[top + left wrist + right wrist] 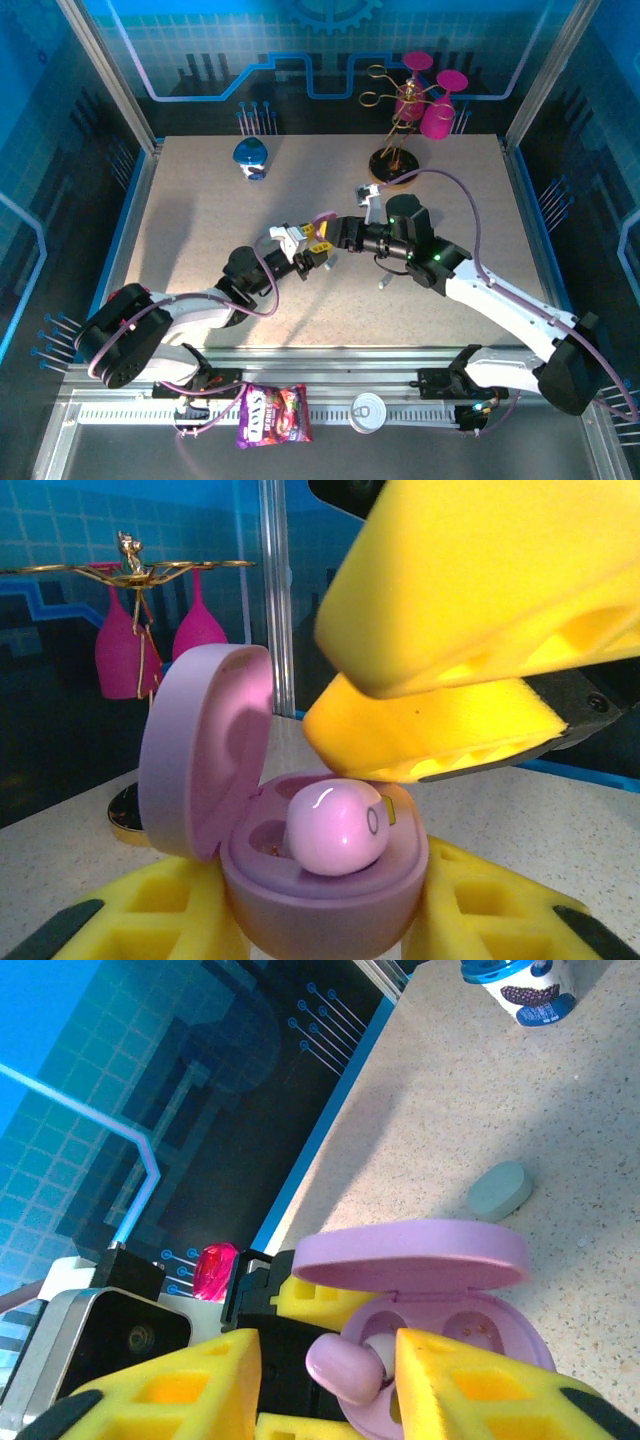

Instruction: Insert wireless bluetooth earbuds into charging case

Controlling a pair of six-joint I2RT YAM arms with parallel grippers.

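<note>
1 lilac chg case, 1 lilac earbud, 1 pale case, 2 pink glasses, 1 blue cup

Bright overhead light is falling on the table. The arms are casting soft shadows, and a darker patch is lying along its left side. At the left wrist the upper yellow fingers are glowing overexposed and blurring near the lens. Glints are shining on the bud and the case. At the right wrist a shadow is crossing the table.

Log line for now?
left hand: shut on open lilac pebble-shaped plastic charging case | lilac plastic earbud: lying in case | right hand: open over it
</note>
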